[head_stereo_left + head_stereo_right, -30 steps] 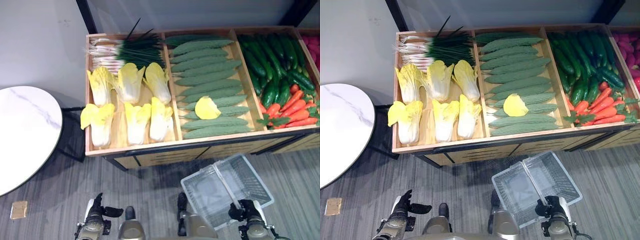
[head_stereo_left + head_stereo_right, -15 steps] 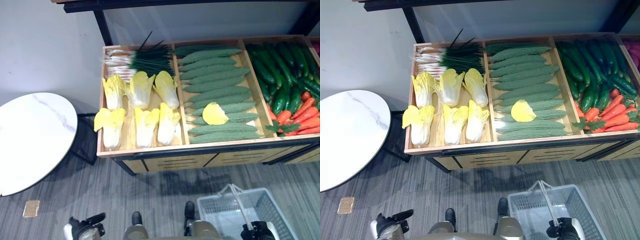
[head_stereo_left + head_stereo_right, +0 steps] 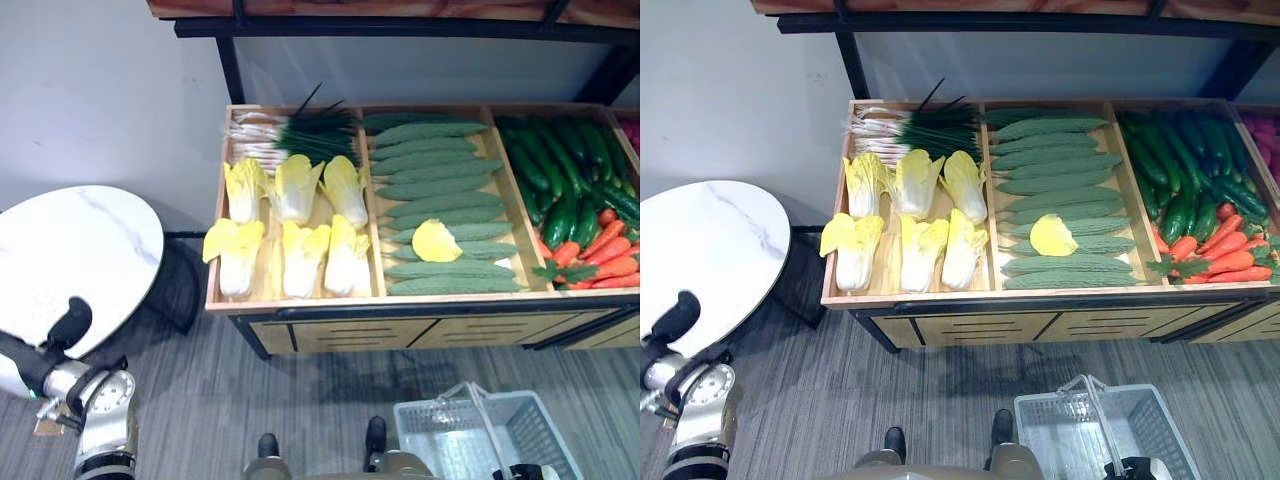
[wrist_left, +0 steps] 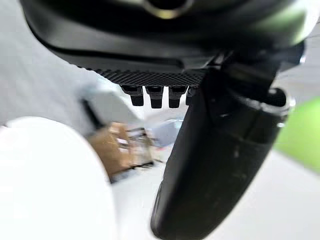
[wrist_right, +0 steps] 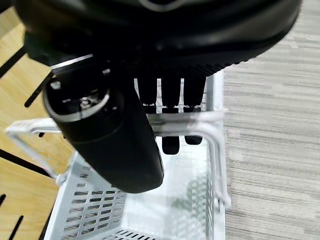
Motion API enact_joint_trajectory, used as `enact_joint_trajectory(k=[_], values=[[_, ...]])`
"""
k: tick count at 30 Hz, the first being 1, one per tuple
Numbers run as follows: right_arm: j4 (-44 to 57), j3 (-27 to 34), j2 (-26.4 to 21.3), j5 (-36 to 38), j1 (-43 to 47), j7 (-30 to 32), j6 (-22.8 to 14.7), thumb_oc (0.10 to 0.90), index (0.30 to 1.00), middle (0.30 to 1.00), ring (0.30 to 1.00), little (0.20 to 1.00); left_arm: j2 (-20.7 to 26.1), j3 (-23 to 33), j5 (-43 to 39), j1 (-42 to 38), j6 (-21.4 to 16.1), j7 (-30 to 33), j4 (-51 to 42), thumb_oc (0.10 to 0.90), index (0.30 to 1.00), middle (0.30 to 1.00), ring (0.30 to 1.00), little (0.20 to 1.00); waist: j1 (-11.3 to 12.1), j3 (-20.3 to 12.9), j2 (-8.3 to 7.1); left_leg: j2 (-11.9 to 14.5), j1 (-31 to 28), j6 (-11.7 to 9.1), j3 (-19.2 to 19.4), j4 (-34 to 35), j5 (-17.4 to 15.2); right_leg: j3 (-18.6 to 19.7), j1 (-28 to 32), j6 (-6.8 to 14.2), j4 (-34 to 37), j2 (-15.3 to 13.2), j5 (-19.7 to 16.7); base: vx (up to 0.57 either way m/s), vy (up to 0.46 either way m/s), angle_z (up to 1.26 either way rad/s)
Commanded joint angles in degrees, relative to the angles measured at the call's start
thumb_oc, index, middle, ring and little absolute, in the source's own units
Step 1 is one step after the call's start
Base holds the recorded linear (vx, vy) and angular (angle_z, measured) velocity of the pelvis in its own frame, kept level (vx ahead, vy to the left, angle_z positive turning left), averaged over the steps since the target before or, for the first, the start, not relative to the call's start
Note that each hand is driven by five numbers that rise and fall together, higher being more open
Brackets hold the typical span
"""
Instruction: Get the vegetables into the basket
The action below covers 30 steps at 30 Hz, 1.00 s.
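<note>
Leftmost, the left robot hand rises empty by the round white marble table, fingers relaxed. Vegetables lie in the wooden crate counter. The right robot hand curls round the white plastic basket's handle; a slack grip could tip it.

No text, label, number or sign can be read on the wooden vegetable crate stand, nor on the white plastic mesh basket on the floor before it.
</note>
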State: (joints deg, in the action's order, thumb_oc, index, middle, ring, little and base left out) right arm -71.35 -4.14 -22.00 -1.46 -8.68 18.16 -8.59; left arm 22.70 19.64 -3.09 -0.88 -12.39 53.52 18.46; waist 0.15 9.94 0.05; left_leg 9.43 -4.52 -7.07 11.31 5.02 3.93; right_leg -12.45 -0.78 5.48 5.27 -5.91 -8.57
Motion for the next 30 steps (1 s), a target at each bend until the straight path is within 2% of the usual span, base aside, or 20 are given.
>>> enact_joint_trajectory(k=[1, 4, 5, 6, 7, 8, 10, 14, 15, 16, 22, 27, 30], values=[[-0.1, -0.5, -0.7, -0.4, 3.2, 2.1, -1.3, 0.4, 0.3, 0.3, 0.3, 0.3, 4.5, -2.4, 7.9, -5.6, -4.1, -1.9, -9.3, 0.9, 1.0, 1.0, 1.0, 1.0, -0.7, 1.3, -3.1, 1.4, 0.6, -3.6, -0.3, 0.0, 0.1, -1.1, 5.3, 6.2, -0.6, -4.7, 4.8, 0.0, 0.0, 0.0], [0.9, -0.9, -0.7, -0.2, 3.9, 1.5, -1.3, 0.4, 0.3, 0.3, 0.3, 0.3, 2.7, -5.2, 3.2, -6.3, -8.4, -7.9, -14.3, 0.9, 1.0, 1.0, 1.0, 1.0, -1.1, 1.6, -2.94, 1.6, 0.4, -3.6, 0.0, 0.0, 0.1, -0.8, 5.1, 6.2, -0.5, -4.7, 4.7, -0.02, 0.004, -0.02], [0.9, -0.9, -0.8, -0.2, 3.9, 1.5, -1.3, 0.4, 0.3, 0.3, 0.3, 0.3, 2.7, -5.1, 2.9, -6.3, -8.4, -8.1, -14.3, 0.9, 1.0, 1.0, 1.0, 1.0, -1.1, 1.7, -2.88, 1.6, 0.4, -3.6, 0.0, 0.0, 0.1, -0.7, 5.1, 6.2, -0.5, -4.7, 4.7, -0.02, 0.01, -0.05], [2.0, -1.4, -0.8, -0.2, 4.3, 0.8, -1.0, 0.4, 0.3, 0.3, 0.3, 0.3, 1.8, -6.9, -4.0, -6.8, -10.6, -12.9, -14.9, 0.9, 1.0, 1.0, 1.0, 1.0, -1.6, 1.7, -2.75, 1.7, 0.2, -3.6, 0.4, 0.0, 0.1, -0.4, 5.0, 6.1, -0.4, -4.6, 4.7, -0.01, 0.006, -0.03], [2.1, -1.3, -0.9, -0.2, 4.3, 0.8, -0.9, 0.4, 0.3, 0.3, 0.3, 0.3, 1.9, -6.9, -4.1, -6.9, -10.6, -13.0, -14.8, 0.9, 1.0, 1.0, 1.0, 1.0, -1.5, 1.7, -2.74, 1.8, 0.2, -3.6, 0.4, 0.0, 0.1, -0.3, 5.0, 6.1, -0.4, -4.6, 4.7, -0.02, 0.011, -0.1], [2.3, -1.8, -1.3, -0.5, 4.9, 0.2, -0.5, 0.4, 0.3, 0.3, 0.3, 0.3, 1.2, -10.1, -9.2, -8.0, -11.2, -18.2, -15.8, 0.9, 1.0, 1.0, 1.0, 1.0, -2.1, 1.8, -2.6, 1.9, -0.1, -3.5, 0.8, 0.0, 0.1, 0.0, 5.0, 6.0, -0.4, -4.5, 4.6, -0.02, 0.006, -0.13], [3.0, -1.9, -1.7, -0.8, 5.2, -0.5, -0.4, 0.4, 0.3, 0.3, 0.3, 0.3, 1.3, -12.1, -11.2, -8.5, -11.1, -21.7, -14.8, 0.9, 1.0, 1.0, 1.0, 1.0, -2.5, 1.9, -2.48, 2.0, -0.3, -3.5, 1.2, 0.0, 0.1, 0.5, 4.9, 6.0, -0.3, -4.3, 4.6, -0.01, 0.0, -0.12], [2.9, -2.2, -1.8, -1.2, 5.4, -1.2, -0.2, 0.4, 0.3, 0.3, 0.3, 0.3, -0.4, -15.7, -13.6, -9.3, -10.7, -24.9, -15.4, 0.9, 1.0, 1.0, 1.0, 1.0, -2.9, 1.9, -2.34, 2.1, -0.7, -3.4, 1.6, 0.0, 0.0, 0.9, 4.9, 6.0, -0.3, -4.2, 4.6, 0.0, -0.003, -0.13], [2.9, -1.9, -1.9, -0.9, 5.5, -1.7, -0.1, 0.4, 0.3, 0.3, 0.3, 0.3, -1.3, -17.9, -17.5, -9.0, -10.6, -29.4, -15.0, 0.9, 1.0, 1.0, 1.0, 1.0, -3.3, 1.9, -2.28, 2.2, -0.8, -3.4, 1.8, 0.0, 0.0, 1.1, 4.9, 6.0, -0.3, -4.1, 4.6, 0.01, -0.009, -0.12], [2.9, -1.9, -2.0, -0.7, 5.6, -1.8, -0.1, 0.4, 0.3, 0.3, 0.3, 0.3, -1.8, -18.7, -19.9, -8.8, -10.6, -31.4, -14.7, 0.9, 1.0, 1.0, 1.0, 1.0, -3.4, 1.9, -2.27, 2.3, -0.9, -3.4, 1.9, 0.0, 0.0, 1.2, 4.9, 6.0, -0.3, -4.1, 4.6, 0.0, -0.007, -0.11], [3.3, -2.7, -1.5, -0.8, 5.8, -2.7, 0.0, 0.4, 0.3, 0.3, 0.3, 0.3, -5.0, -22.9, -27.8, -9.1, -9.5, -37.4, -10.9, 0.9, 1.0, 1.0, 1.0, 1.0, -4.2, 1.6, -2.43, 2.6, -1.6, -3.2, 2.8, 0.0, -0.2, 2.2, 4.7, 5.8, -0.3, -3.8, 4.6, 0.02, -0.002, -0.07], [3.9, -2.8, -1.3, -0.9, 5.7, -2.6, 0.0, 0.4, 0.3, 0.3, 0.3, 0.3, -5.3, -24.3, -27.6, -8.4, -8.4, -37.7, -9.4, 0.9, 1.0, 1.0, 1.0, 1.0, -4.4, 1.6, -2.4, 2.6, -1.7, -3.2, 3.2, 0.0, -0.3, 2.6, 4.6, 5.6, -0.3, -3.6, 4.6, 0.01, -0.003, -0.08], [3.7, -2.8, -1.2, -0.8, 5.8, -2.2, -0.1, 0.4, 0.3, 0.3, 0.3, 0.3, -5.3, -25.1, -22.7, -8.5, -7.3, -35.6, -6.9, 0.9, 1.0, 1.0, 1.0, 1.0, -4.5, 1.7, -2.56, 2.7, -1.9, -3.2, 3.5, 0.0, -0.3, 2.8, 4.6, 5.6, -0.3, -3.5, 4.7, 0.02, -0.009, -0.05]])
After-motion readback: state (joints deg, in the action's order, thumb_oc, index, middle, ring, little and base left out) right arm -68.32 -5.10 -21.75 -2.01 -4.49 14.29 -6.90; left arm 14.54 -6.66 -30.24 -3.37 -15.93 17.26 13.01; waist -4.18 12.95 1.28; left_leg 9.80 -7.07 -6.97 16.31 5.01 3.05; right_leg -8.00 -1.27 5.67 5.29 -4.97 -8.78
